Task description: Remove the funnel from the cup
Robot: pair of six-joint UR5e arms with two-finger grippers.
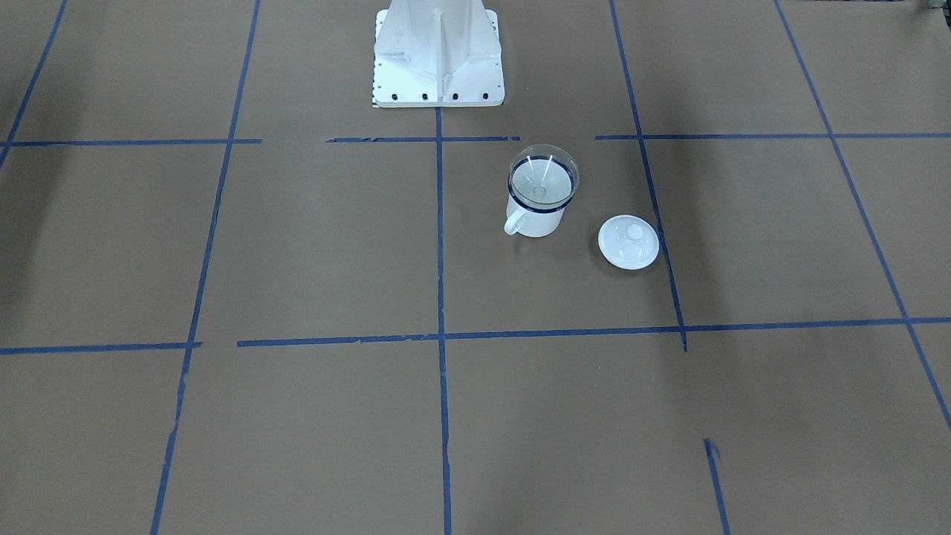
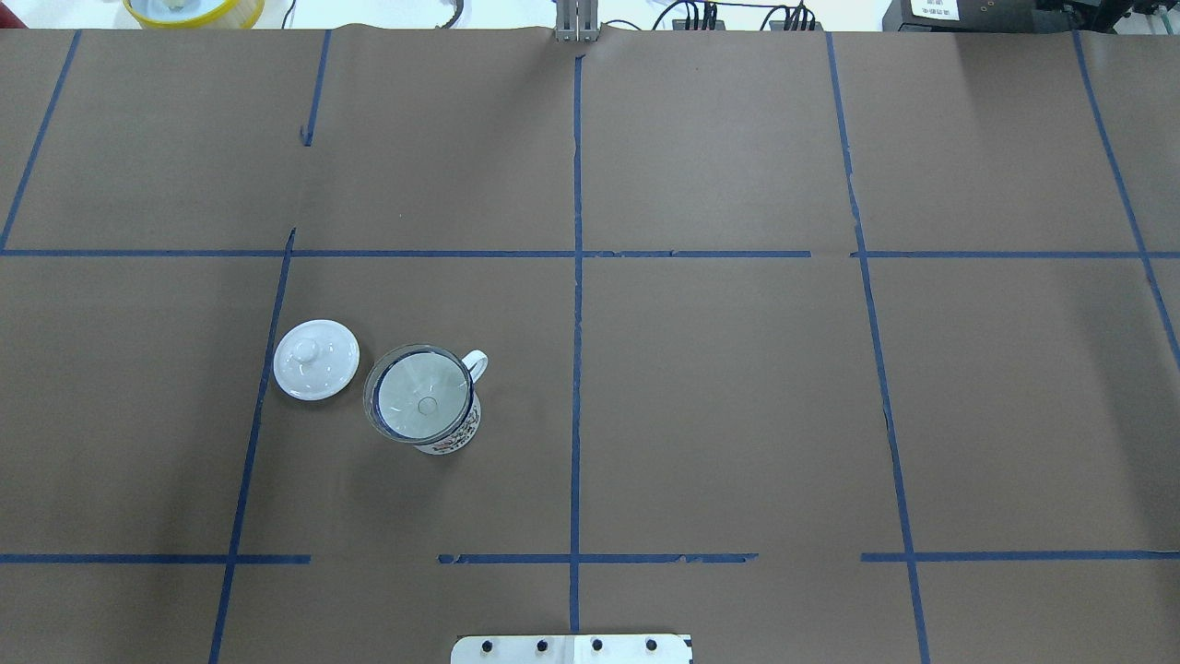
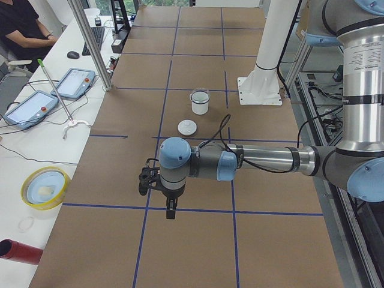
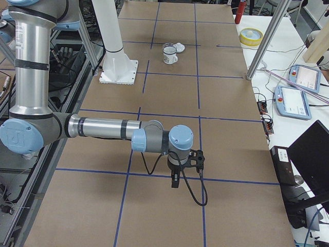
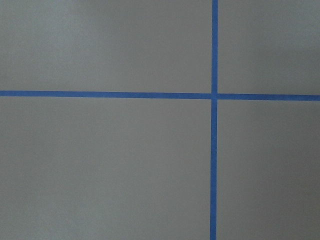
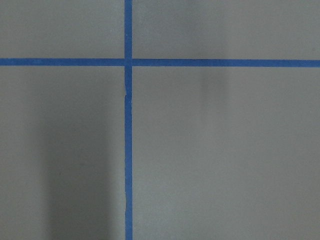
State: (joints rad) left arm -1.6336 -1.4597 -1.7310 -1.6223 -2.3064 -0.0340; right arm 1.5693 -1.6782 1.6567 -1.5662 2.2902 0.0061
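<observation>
The clear funnel sits upright in the white mug with the dark blue rim, its bowl resting on the rim. In the overhead view the funnel covers the mug, whose handle points to the far right. Both stand left of the table's centre line, near the robot. My left gripper hangs far from the mug in the exterior left view, fingers pointing down; I cannot tell if it is open. My right gripper hangs at the opposite end in the exterior right view; its state cannot be told either. Both wrist views show only brown paper and blue tape.
A round white lid with a knob lies flat just left of the mug, also seen in the front view. The white robot pedestal stands behind it. A yellow bowl and teach pendants lie beyond the table's far edge.
</observation>
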